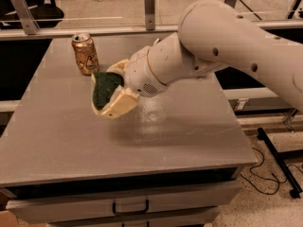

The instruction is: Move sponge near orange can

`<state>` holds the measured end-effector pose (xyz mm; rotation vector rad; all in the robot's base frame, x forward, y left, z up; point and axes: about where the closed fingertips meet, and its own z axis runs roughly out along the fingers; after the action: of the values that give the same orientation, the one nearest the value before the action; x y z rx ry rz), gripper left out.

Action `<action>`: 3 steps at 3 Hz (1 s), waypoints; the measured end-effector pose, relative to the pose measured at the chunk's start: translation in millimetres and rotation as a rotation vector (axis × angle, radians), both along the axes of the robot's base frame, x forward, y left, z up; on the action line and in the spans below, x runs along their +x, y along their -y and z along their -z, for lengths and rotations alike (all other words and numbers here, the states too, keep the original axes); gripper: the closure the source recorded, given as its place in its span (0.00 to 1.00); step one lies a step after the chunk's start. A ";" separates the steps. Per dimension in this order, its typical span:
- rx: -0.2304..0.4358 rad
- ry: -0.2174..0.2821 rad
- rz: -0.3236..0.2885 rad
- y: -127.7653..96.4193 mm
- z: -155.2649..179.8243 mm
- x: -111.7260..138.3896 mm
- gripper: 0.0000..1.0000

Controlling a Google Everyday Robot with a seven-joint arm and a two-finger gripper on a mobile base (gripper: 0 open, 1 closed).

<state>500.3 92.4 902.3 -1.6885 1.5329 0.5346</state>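
Grey counter (pixel 57 141) fills most of the frame, with a drawer front along its lower edge and metal rail posts across the top. The orange can (pixel 85 53) stands upright in the upper left, near the counter's rear edge. The gripper (pixel 110 91), at centre left, is clenched on the sponge (pixel 105 88). One pale finger (pixel 118 66) lies above the sponge and another below it. The sponge is tilted, its dark green face turned to the camera, and appears lifted clear of the counter, with a shadow beneath. In the frame it sits just below and to the right of the can. Whether the two touch cannot be told from this view.

Likely hazards, as judged from this position:
- **Tipping the can.** It is probably light. If the upper finger or the sponge's top corner brushes it during further approach or descent, it could tip or slide toward the rear edge.
- **Sponge rolling away.** Released while tilted and raised, it may land on an edge and tumble away from the can.
- **Contact on withdrawal.** As the jaws spread on release, or as the broad wrist (pixel 156 72) retreats, either could sweep into the can.
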 end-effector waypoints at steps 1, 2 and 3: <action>-0.022 0.053 0.039 12.6 -6.2 33.6 1.00; -0.056 0.101 0.070 26.8 -9.7 84.0 1.00; -0.091 0.118 0.083 29.4 -0.4 132.2 1.00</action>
<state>632.5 63.0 902.7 -1.6855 1.5543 0.3208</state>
